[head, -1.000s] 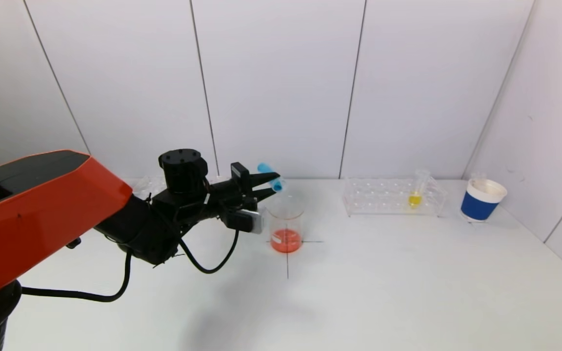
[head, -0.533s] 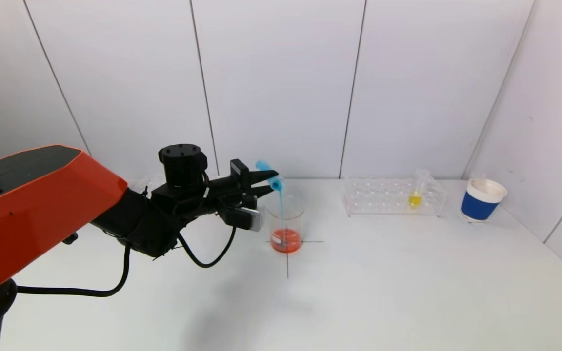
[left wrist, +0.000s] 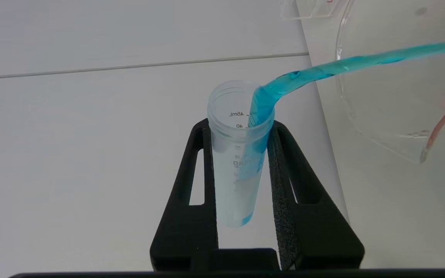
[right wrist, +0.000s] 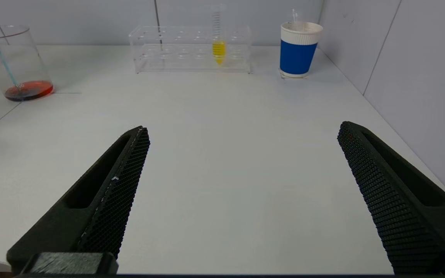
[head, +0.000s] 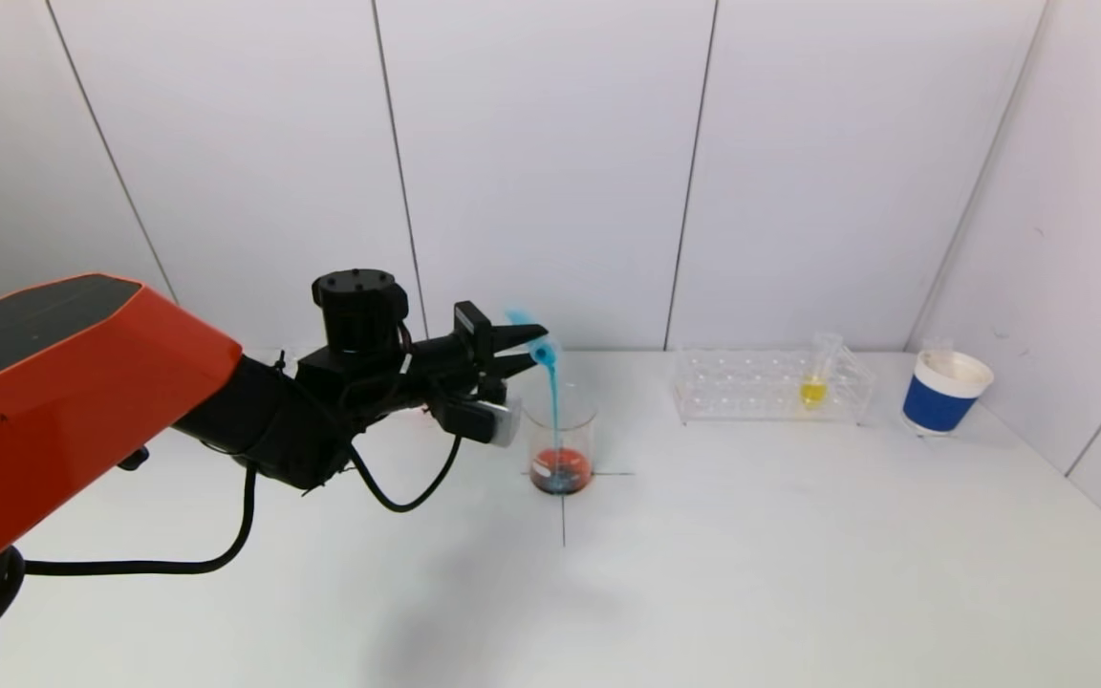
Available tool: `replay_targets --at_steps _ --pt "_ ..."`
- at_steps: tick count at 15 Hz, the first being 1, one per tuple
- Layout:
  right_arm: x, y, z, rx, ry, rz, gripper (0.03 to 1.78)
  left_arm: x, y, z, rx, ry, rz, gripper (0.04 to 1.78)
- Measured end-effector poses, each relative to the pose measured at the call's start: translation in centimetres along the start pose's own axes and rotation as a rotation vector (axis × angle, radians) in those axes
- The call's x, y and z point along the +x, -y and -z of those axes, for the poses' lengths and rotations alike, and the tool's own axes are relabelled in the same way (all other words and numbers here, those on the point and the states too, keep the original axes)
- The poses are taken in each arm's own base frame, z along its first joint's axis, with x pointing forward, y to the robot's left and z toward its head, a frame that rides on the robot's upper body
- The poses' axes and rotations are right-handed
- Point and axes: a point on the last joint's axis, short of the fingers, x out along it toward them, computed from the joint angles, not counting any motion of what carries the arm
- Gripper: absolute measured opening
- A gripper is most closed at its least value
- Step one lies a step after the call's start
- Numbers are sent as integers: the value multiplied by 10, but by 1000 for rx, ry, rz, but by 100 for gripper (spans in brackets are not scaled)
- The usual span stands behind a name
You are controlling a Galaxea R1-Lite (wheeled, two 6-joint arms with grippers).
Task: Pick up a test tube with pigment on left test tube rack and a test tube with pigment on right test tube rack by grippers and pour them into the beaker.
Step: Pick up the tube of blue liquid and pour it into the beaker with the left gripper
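A blue stream (head: pixel 553 406) is seen between the clear tube (left wrist: pixel 238 154) and the clear beaker (head: pixel 561 441), where red liquid darkened with blue lies at the bottom. Blue streaks remain inside the tube, which carries grey markings. Yellow liquid is seen in the tube (head: pixel 813 387) in the clear rack (head: pixel 768 386). The cup (head: pixel 944 392) is blue with a white rim band. The jaws are black, the arm (head: pixel 53 401) orange and black, the bench (head: pixel 751 554) white with thin dark lines.
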Motion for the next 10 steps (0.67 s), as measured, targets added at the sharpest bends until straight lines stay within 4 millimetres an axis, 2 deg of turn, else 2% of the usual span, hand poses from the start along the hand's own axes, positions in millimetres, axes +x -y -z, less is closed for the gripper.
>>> replay_targets --at_steps 10 --pt "0 0 0 0 0 0 177 1 -8 0 73 4 18 42"
